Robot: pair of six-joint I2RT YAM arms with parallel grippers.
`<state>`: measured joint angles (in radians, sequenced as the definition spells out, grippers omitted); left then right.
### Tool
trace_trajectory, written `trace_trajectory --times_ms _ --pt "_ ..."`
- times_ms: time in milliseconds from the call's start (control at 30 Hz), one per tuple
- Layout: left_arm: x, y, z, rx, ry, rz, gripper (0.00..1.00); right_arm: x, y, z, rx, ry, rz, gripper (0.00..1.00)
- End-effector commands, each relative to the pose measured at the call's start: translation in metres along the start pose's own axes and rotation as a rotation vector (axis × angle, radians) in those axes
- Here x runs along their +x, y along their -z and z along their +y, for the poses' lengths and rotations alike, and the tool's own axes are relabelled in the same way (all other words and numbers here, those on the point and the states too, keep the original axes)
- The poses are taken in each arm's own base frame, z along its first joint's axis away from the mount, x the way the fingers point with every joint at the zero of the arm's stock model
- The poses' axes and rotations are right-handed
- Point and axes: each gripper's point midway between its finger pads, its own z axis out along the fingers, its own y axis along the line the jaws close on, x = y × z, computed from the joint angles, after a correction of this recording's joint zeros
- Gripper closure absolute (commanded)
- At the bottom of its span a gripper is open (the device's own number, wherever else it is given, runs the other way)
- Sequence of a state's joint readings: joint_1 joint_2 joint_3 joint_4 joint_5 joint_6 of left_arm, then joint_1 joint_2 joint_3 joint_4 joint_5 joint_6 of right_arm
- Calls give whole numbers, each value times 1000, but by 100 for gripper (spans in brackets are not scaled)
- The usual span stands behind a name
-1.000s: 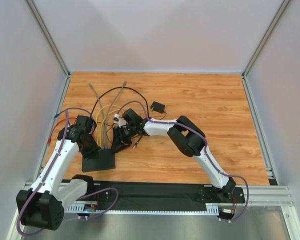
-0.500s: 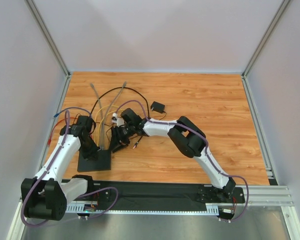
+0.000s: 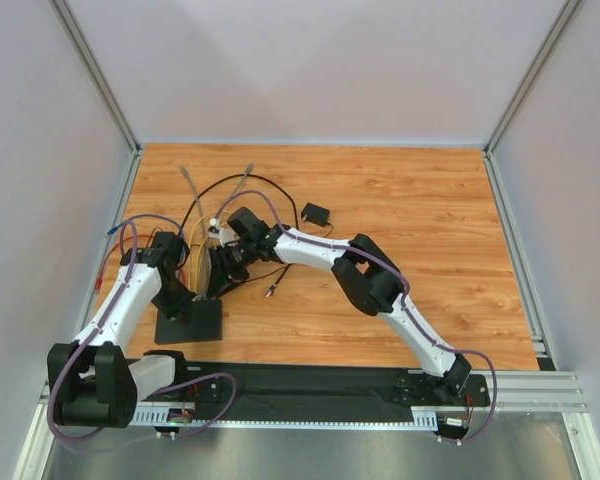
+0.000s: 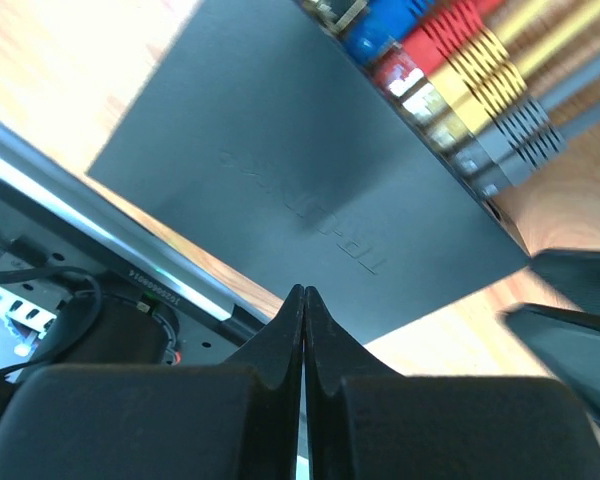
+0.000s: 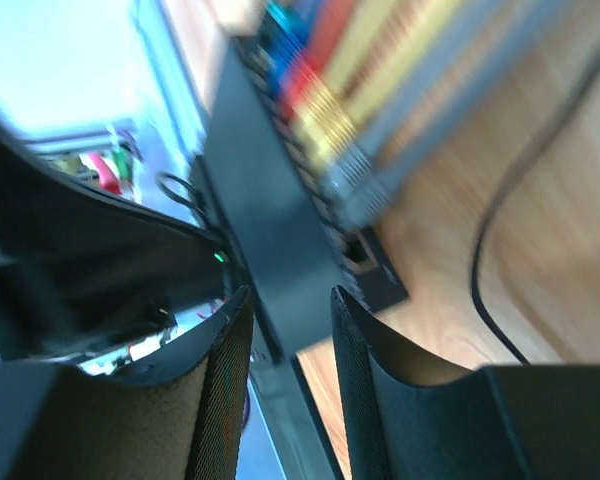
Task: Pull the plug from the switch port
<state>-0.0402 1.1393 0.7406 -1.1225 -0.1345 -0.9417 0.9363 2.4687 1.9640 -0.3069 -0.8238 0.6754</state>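
The switch port (image 3: 192, 323) is a flat black box near the table's front left, and its top fills the left wrist view (image 4: 280, 170). A row of plugs sits in its far edge: blue (image 4: 380, 30), red (image 4: 420, 55), yellow (image 4: 470, 100) and grey (image 4: 515, 150). My left gripper (image 3: 184, 304) is shut and empty, with its tips (image 4: 303, 300) over the box's top. My right gripper (image 3: 219, 282) is open and empty beside the plug row. In the blurred right wrist view, its fingers (image 5: 285, 335) frame the box's corner (image 5: 270, 240) and the grey plug (image 5: 365, 180).
Grey and yellow cables (image 3: 215, 215) run from the plugs toward the back of the table. A small black adapter (image 3: 315, 213) with a thin black cord (image 5: 500, 260) lies behind the right arm. A metal rail (image 3: 310, 395) borders the table's front edge.
My right gripper has moved left and back toward the plug row. My left arm has shifted a little left, and the switch port moved slightly left with it.
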Motion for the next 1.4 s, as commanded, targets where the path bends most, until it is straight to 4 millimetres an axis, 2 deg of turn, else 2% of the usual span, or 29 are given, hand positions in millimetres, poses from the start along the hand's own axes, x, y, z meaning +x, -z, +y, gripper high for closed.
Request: trace_trajectory --times_ms 0,267,300,400,433,533,633,767,833,867,900,967,1033,1100,1200,1367 --pt "-10 6 6 -25 72 -42 100 25 -6 -7 7 -19 65 61" --pt "-13 -3 8 -45 82 -25 100 41 -13 12 -39 -13 114 62" --pt "-15 -3 8 -43 80 -29 100 38 -12 10 -25 -13 102 62" --pt "-20 3 6 -28 67 -48 100 14 -6 7 26 4 21 58" --pt "-22 4 5 -20 61 -55 100 -2 -1 9 32 15 -19 58" --pt "-26 6 5 -15 61 -76 100 -15 -6 -7 60 -13 -33 58" --pt "-28 -1 -6 19 30 -69 100 -21 -13 -19 82 -15 -34 58" --pt "-24 -10 -10 1 32 -15 100 -9 -21 -34 89 -52 4 60" --pt "-23 -14 -11 -3 33 -3 100 5 -24 -40 97 -58 36 62" --pt "-23 -14 -10 -6 36 -4 100 8 -23 -36 94 -45 40 62" --pt "-22 -15 -8 -12 46 -8 100 16 -23 -40 100 -53 57 62" --pt "-22 -16 -4 -27 55 -21 100 25 -24 -30 78 -29 83 62" --pt "-17 -20 1 -34 76 -7 100 38 -27 -25 65 -22 119 62" --pt "-10 -25 7 -46 84 7 100 43 -27 -16 44 -13 129 62" --pt "-6 -30 9 -42 87 22 100 32 -24 -11 50 -30 81 62" --pt "-7 -30 8 -41 76 25 100 9 -19 -12 21 -154 -3 61"
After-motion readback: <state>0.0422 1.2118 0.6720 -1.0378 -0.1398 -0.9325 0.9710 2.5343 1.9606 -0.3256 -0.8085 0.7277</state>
